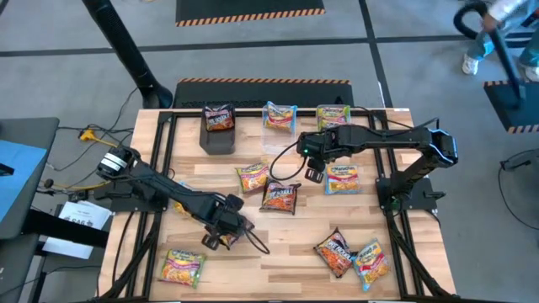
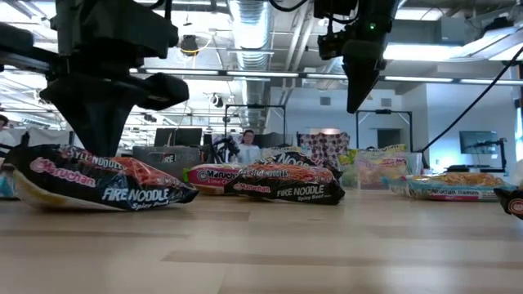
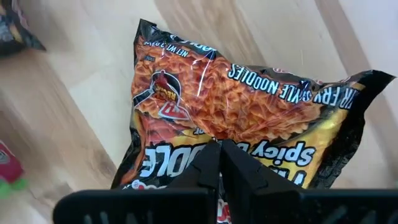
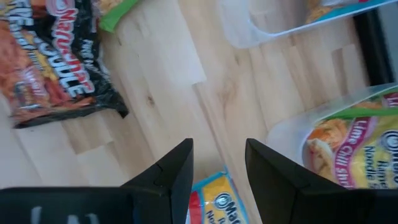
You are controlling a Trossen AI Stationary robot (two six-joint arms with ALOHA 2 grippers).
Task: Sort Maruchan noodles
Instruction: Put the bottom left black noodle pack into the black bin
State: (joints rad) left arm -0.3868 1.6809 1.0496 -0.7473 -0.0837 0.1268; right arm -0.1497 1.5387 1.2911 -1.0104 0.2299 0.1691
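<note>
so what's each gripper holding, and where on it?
Left gripper is shut on a black Fire Noodle packet, at its middle. Right gripper is open, holding nothing.

Grey floor [image 1: 253,34], ceiling ducts [image 2: 253,24], strip lights [image 2: 270,75] overhead.

Glossy plastic packets [image 3: 249,118], wooden table [image 1: 278,252]

On the dark packet [image 2: 98,184] nearest the low camera we read "Maruchan" and "FIRE NOODLE", with "Spicy Beef" beneath. The dark packet [image 2: 286,184] at mid-table carries the same "Maruchan", "FIRE NOODLE" and "Spicy Beef". On the green-edged packet [image 4: 354,146] in the right wrist view we read "Lime Chili". In the left wrist view, the black-edged packet [image 3: 249,112] reads "STYLE NOODLES" and "Spicy".
</note>
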